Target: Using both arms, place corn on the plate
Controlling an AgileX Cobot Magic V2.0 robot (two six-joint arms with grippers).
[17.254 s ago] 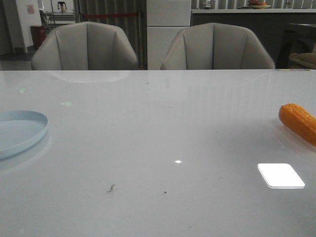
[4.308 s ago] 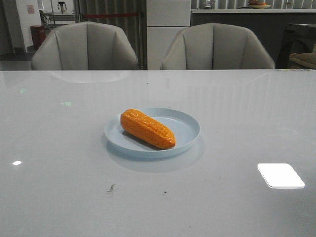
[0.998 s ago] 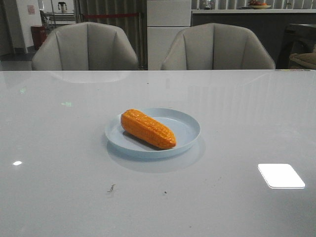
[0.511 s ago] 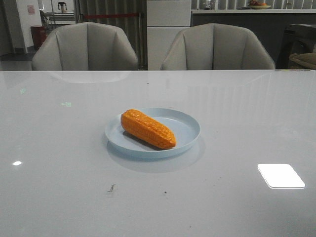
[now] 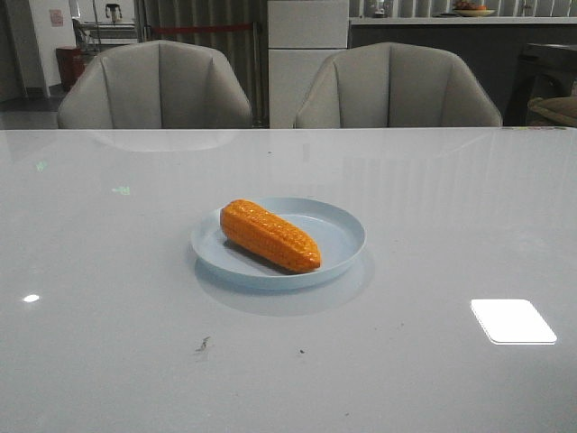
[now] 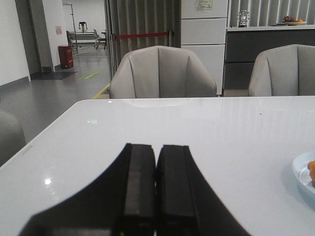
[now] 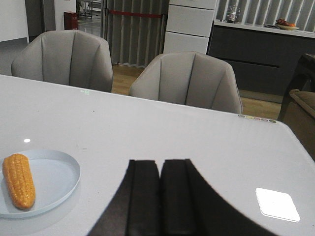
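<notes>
The orange corn lies on its side on the pale blue plate in the middle of the table, its tapered end toward the front right. No arm shows in the front view. In the right wrist view the corn lies in the plate, well off to one side of my right gripper, which is shut and empty. In the left wrist view my left gripper is shut and empty, and only the plate's edge and a sliver of corn show at the frame's border.
Two grey chairs stand behind the table's far edge. A bright light reflection lies on the glossy white table at the front right. Small dark specks mark the table in front of the plate.
Long ago the plate stood at the left edge and the corn at the right edge; since then the corn lies on the plate at the centre. Nothing on the table has moved in the last second.
</notes>
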